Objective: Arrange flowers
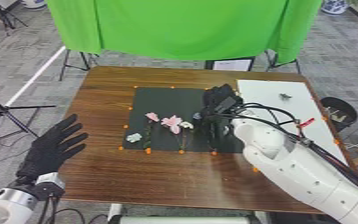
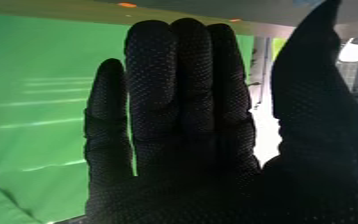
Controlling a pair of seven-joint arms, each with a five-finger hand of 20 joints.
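On the black mat in the head view lie pink flowers with thin green stems, another pink flower just left of them, a small white flower and a pale flower near the mat's lower left. My right hand is over the right part of the mat, hiding what is under it; a bit of pale blue shows beside it. The right wrist view has my right hand with straight fingers and nothing held. My left hand is at the table's left edge, fingers straight and spread.
A white board on the table's right carries a small dark object. Orange markers line the mat. A black bin stands beyond the right edge, and a green cloth hangs behind the table.
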